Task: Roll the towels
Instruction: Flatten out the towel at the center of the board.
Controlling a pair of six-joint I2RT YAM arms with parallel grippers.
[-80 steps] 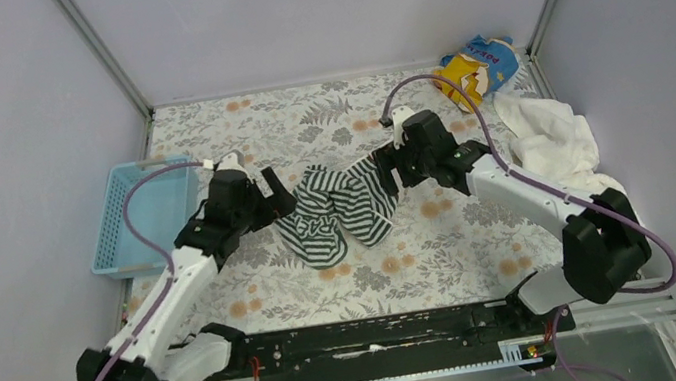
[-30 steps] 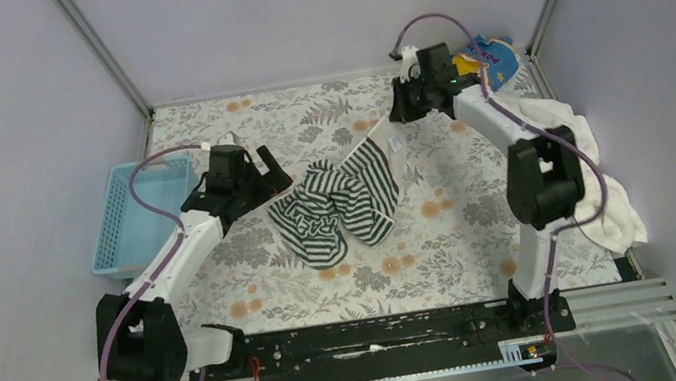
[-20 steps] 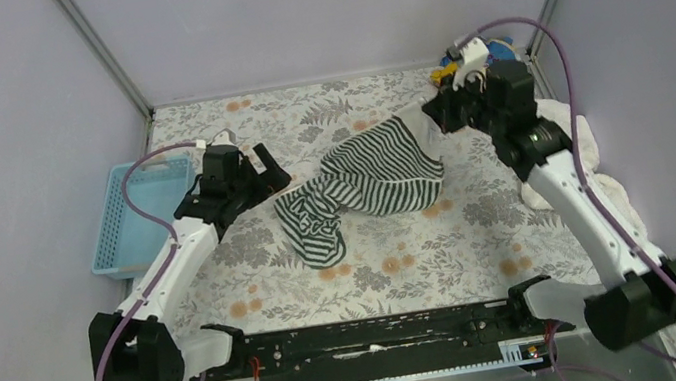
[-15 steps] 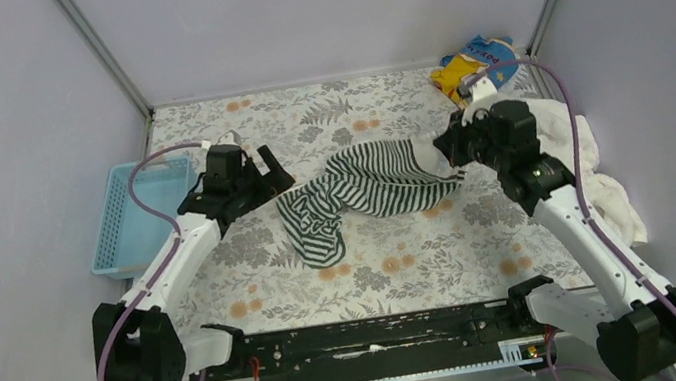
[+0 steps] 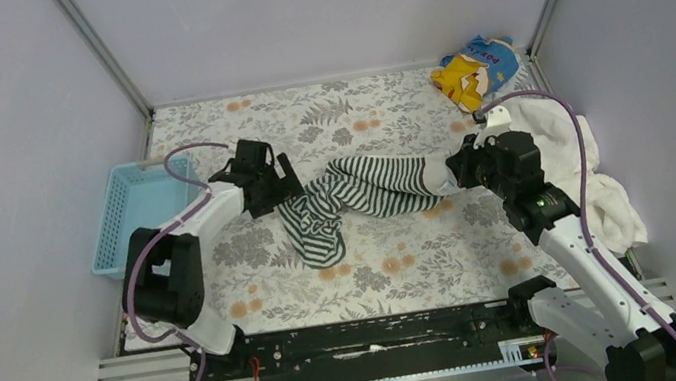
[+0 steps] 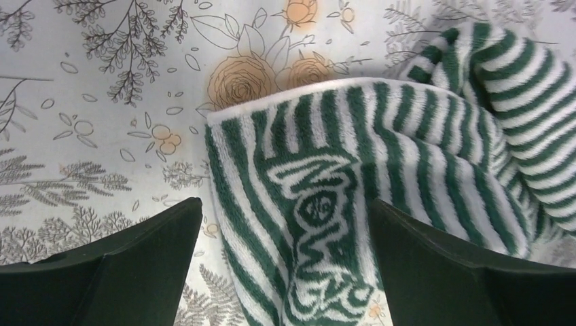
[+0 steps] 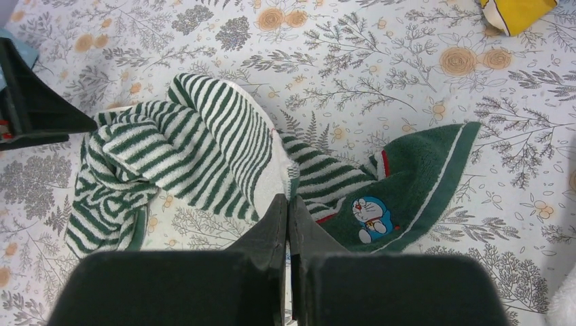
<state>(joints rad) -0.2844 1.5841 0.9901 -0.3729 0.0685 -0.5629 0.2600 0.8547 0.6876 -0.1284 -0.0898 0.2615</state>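
The striped towel (image 5: 369,191) lies stretched across the middle of the floral mat, bunched at its left end (image 7: 115,170). Its right end shows a dark green border with a small cartoon patch (image 7: 407,183). My right gripper (image 5: 454,173) is shut on this towel's edge, which is pinched at the jaw tips (image 7: 286,202). My left gripper (image 5: 290,184) hangs open over the towel's left corner (image 6: 319,204), with a finger on either side and not touching it (image 6: 285,272). The large white towel (image 5: 571,151) is heaped along the right wall.
A yellow-and-blue printed cloth (image 5: 476,69) lies in the back right corner. A light blue basket (image 5: 141,215) stands at the mat's left edge. Grey walls close in three sides. The black rail (image 5: 376,336) with the arm bases runs along the near edge.
My right gripper has pulled the striped towel's end up and to the right, stretching the cloth out. The left gripper has moved down, over the towel's left corner.
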